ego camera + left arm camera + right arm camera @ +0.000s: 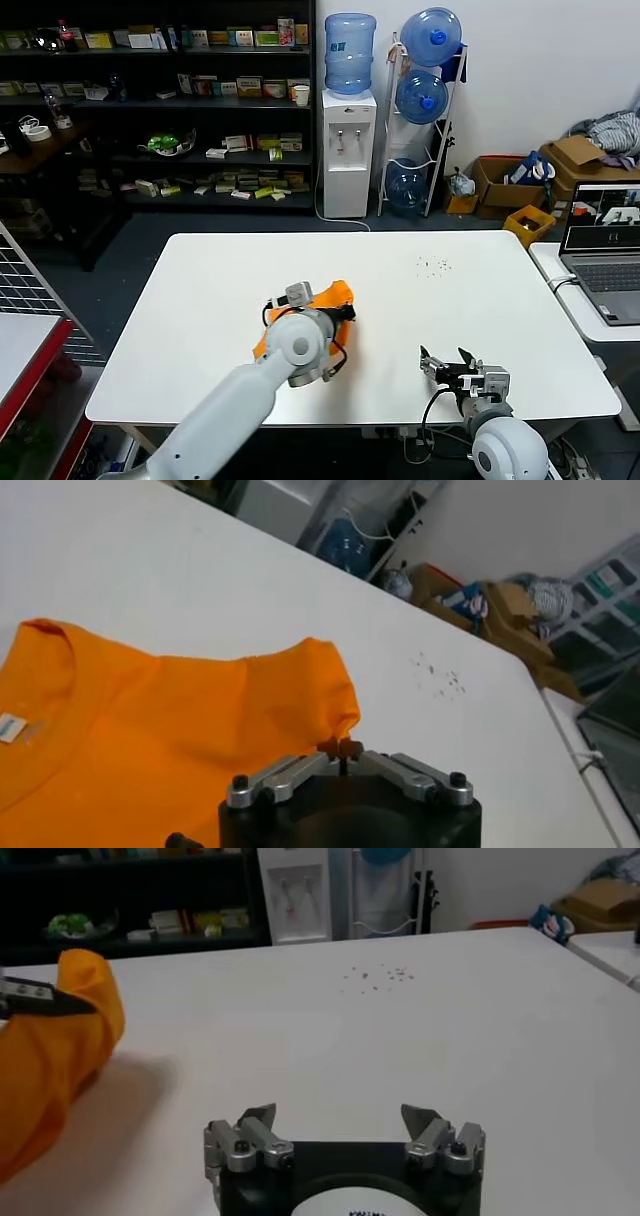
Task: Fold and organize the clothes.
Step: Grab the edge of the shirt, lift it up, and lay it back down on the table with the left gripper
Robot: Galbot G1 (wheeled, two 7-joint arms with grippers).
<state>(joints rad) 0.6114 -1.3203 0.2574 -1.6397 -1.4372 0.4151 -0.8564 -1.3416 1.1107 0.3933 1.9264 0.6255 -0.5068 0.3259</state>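
Observation:
The bright orange T-shirt (pixel 337 294) lies bunched on the white table (pixel 200 300), left of centre, partly hidden behind my left arm. In the left wrist view the T-shirt (pixel 180 720) shows its round neck and small label (pixel 12 727). My left gripper (pixel 340 747) is shut on a corner of the shirt's fabric and holds it lifted; it sits at the shirt's right side in the head view (pixel 341 313). My right gripper (pixel 447 362) is open and empty near the table's front right edge. In the right wrist view (pixel 340 1116) it is well apart from the shirt (pixel 50 1058).
Small dark specks (pixel 433 265) lie on the table at the back right. A laptop (pixel 605 250) stands on a side table to the right. A water dispenser (pixel 347 150), bottle rack, shelves (pixel 150 100) and cardboard boxes (pixel 500 180) stand beyond the table.

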